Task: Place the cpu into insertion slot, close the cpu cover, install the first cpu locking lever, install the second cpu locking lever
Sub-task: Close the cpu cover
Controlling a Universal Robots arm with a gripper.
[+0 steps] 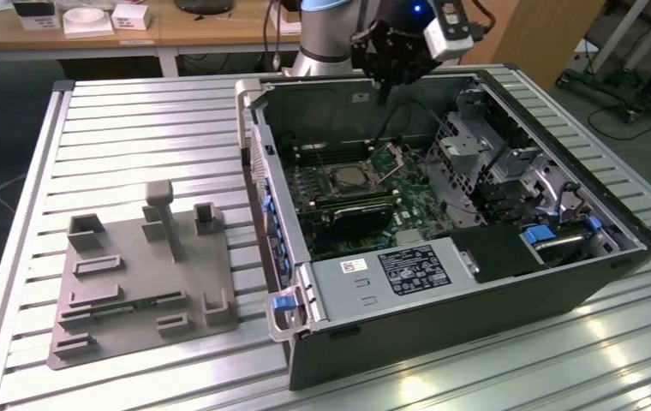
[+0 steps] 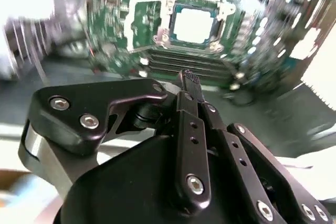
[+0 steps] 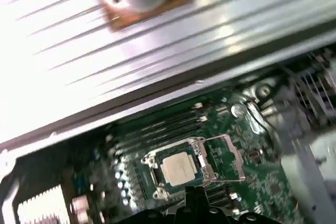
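Observation:
The cpu (image 1: 349, 179), a small silver-grey square, lies in the insertion slot (image 1: 325, 175) on the green board inside the open computer case. Both wrist views show the cpu (image 2: 193, 24) (image 3: 178, 169) seated inside the slot's metal rim (image 2: 167, 34). The cpu cover (image 1: 392, 159) stands swung up and open beside the slot, a thin silvery frame (image 2: 130, 22). My gripper (image 1: 383, 92) hangs above the case's far wall, well above the board and apart from the cpu. Its black fingers are shut together with nothing between them (image 2: 190, 78).
The case (image 1: 600, 282) lies on its side on a slatted metal table (image 1: 131, 120). A power supply (image 1: 411, 270) and a drive cage (image 1: 474, 145) crowd the board. A grey fixture plate (image 1: 143, 274) sits at the exterior view's left. A wooden desk (image 1: 188, 26) stands behind.

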